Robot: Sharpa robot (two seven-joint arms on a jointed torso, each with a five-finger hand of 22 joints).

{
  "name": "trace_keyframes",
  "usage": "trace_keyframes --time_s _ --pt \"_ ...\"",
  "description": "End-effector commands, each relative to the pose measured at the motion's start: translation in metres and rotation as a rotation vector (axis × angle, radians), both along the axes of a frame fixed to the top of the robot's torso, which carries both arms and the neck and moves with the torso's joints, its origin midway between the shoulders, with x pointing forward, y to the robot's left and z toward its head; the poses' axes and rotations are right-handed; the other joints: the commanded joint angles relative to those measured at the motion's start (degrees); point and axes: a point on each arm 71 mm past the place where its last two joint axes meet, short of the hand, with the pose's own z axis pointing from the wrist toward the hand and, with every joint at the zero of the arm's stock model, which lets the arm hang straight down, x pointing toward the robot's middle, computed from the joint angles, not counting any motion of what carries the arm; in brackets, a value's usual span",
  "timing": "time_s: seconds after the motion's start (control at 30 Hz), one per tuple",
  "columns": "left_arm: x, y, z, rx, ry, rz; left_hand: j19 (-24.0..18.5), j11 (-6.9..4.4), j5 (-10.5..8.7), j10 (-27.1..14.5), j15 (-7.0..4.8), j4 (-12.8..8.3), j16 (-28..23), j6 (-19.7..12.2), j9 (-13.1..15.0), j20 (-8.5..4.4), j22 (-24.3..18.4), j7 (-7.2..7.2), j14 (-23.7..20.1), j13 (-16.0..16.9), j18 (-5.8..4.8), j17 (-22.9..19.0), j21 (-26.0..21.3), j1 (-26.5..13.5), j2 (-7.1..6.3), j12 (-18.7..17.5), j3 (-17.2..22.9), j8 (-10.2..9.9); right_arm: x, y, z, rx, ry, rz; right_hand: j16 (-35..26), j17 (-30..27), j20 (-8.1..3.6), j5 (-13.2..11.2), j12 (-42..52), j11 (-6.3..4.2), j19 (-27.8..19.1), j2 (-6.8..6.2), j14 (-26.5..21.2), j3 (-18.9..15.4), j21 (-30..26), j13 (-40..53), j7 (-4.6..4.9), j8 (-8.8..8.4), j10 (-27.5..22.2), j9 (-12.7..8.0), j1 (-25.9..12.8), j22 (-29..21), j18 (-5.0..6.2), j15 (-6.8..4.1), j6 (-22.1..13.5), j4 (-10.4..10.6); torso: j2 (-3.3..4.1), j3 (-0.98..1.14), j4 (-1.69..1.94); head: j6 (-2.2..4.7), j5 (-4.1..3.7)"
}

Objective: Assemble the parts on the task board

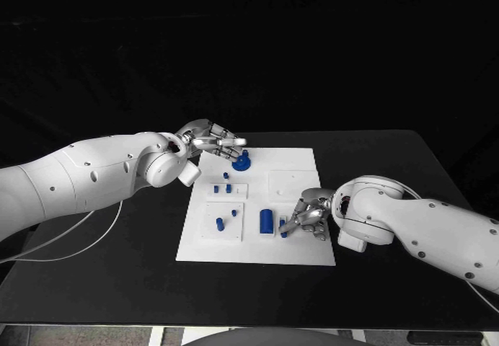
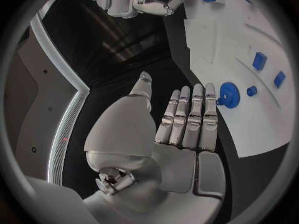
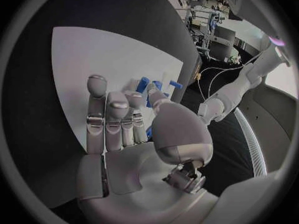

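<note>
Nearest the head camera, the right robot hand (image 1: pixel 308 216) has a fingertip by a blue peg (image 1: pixel 284 231) at the task board's (image 1: pixel 296 162) near right, and could drop it; the left robot hand (image 1: pixel 215 141), spread empty, might nudge the blue knob (image 1: pixel 241 162).

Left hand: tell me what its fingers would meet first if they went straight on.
Most likely the round blue part on the task board; the left hand has its fingers pointing at it, though depth is unclear.
</note>
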Motion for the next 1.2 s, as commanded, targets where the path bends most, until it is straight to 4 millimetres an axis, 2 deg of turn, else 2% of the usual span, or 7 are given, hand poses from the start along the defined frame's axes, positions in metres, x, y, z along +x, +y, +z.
trace_keyframes --time_s 0.03,0.1,0.27,0.4,0.8,1.1,1.2 --pt "0.000 -0.001 0.001 -0.003 0.000 -0.012 -0.30 -0.06 -0.07 -0.28 0.08 -0.35 -0.15 -0.39 0.05 0.16 -0.01 -0.16 -0.22 0.09 -0.08 0.07 -0.15 -0.10 0.56 0.07 -0.03 0.25 0.001 0.001 0.000 0.013 -0.015 0.005 0.11 -0.04 0.20 0.98 0.22 0.17 0.25 -0.17 0.24 -0.21 -0.02 -0.07 0.04 0.01 -0.05 0.13 -0.22 3.21 -0.30 -0.34 0.54 0.22 0.01 0.00 0.05 -0.02 0.01" --pt "0.000 -0.001 0.001 -0.003 0.001 -0.012 -0.31 -0.05 -0.06 -0.30 0.07 -0.43 -0.15 -0.39 0.05 0.16 -0.01 -0.15 -0.22 0.08 -0.08 0.07 -0.15 -0.16 0.79 0.05 -0.10 0.25 0.000 0.001 0.001 0.013 -0.014 0.008 0.13 -0.04 0.20 3.96 0.23 0.19 0.25 -0.82 0.24 -0.92 0.03 -0.09 0.06 0.01 -0.05 0.18 -0.62 3.22 -0.32 -0.33 0.54 0.38 0.03 0.00 0.05 0.00 0.03" --pt "0.000 -0.001 0.000 -0.002 0.002 -0.012 -0.31 -0.05 -0.06 -0.30 0.07 -0.43 -0.15 -0.39 0.05 0.16 -0.01 -0.15 -0.22 0.08 -0.08 0.07 -0.15 -0.16 0.79 0.05 -0.10 0.25 0.001 0.001 0.000 0.007 -0.019 0.009 0.28 0.02 0.22 1.35 0.35 -0.01 0.23 0.34 0.29 0.17 0.16 -0.08 -0.34 0.02 0.00 0.47 2.54 3.26 -0.30 -0.41 1.42 -2.54 -0.04 -0.02 -0.04 -0.05 -0.01" --pt "0.000 -0.001 0.000 -0.002 0.003 -0.012 -0.31 -0.05 -0.08 -0.30 0.06 -0.57 -0.15 -0.40 0.05 0.16 -0.01 -0.15 -0.22 0.08 -0.08 0.07 -0.15 -0.16 1.01 0.05 -0.18 0.24 0.001 0.000 0.001 0.003 -0.027 0.009 0.32 -0.01 0.28 0.87 0.43 -0.01 0.19 -0.20 0.27 1.24 0.26 -0.10 -0.40 -0.03 0.08 0.62 2.18 3.26 -0.26 -0.37 1.73 -4.78 -0.02 -0.02 -0.03 -0.01 0.02" --pt "0.000 -0.001 0.000 -0.001 0.004 -0.013 -0.31 -0.05 -0.08 -0.30 0.06 -0.57 -0.15 -0.40 0.05 0.16 -0.01 -0.15 -0.22 0.08 -0.08 0.07 -0.15 -0.16 1.01 0.05 -0.18 0.24 0.007 0.000 0.003 -0.007 -0.097 -0.040 1.14 0.76 0.20 -0.35 0.72 -0.54 0.35 1.94 0.42 3.32 1.61 -0.02 -1.50 0.05 0.88 1.95 4.32 3.51 -0.37 -0.62 4.03 -7.35 -0.02 -0.05 0.00 0.03 -0.14" --pt "0.000 -0.002 0.000 -0.001 0.004 -0.013 -0.31 -0.05 -0.08 -0.30 0.06 -0.57 -0.15 -0.40 0.05 0.16 -0.01 -0.15 -0.22 0.08 -0.08 0.07 -0.15 -0.16 1.01 0.05 -0.18 0.24 0.011 0.000 0.003 -0.005 -0.113 -0.065 1.35 1.05 0.18 -0.35 0.64 -0.49 0.40 2.15 0.48 1.79 2.03 0.10 -1.37 0.04 1.13 2.21 0.35 3.54 -0.42 -0.56 4.02 -4.46 0.02 -0.05 0.05 0.05 -0.20" --pt "0.000 -0.002 0.000 0.000 0.004 -0.013 -0.31 -0.05 -0.08 -0.30 0.06 -0.57 -0.15 -0.40 0.05 0.16 -0.01 -0.15 -0.22 0.08 -0.08 0.07 -0.15 -0.16 1.01 0.05 -0.18 0.24 0.012 -0.001 0.002 -0.007 -0.115 -0.074 1.40 1.16 0.15 -0.34 0.58 -0.52 0.37 2.19 0.51 1.42 2.10 0.21 -1.38 0.05 1.17 2.34 0.51 3.53 -0.43 -0.59 3.97 -3.92 0.01 -0.03 0.07 0.00 -0.21"
